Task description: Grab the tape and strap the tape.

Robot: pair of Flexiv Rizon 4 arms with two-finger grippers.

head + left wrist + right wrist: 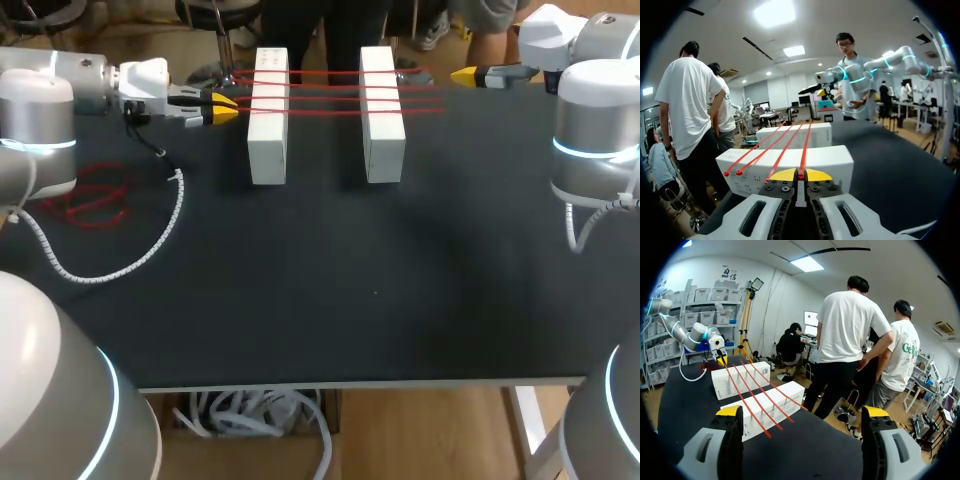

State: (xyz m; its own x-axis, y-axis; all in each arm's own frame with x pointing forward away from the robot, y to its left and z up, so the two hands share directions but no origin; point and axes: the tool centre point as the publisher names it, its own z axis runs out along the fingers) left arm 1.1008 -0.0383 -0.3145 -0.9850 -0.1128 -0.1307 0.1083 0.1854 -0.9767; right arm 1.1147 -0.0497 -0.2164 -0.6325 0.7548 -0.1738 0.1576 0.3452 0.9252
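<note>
Red tape across white blocks; L jaws pinch one end, R jaws wide; print unreadable.

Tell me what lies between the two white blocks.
Only red tapes span the gap between left block and right block, above bare black table; the head view shows it.

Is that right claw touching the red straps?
Apart. The right wrist view shows the right gripper, fingers wide open, and the red straps ending just past the white block ahead.
</note>
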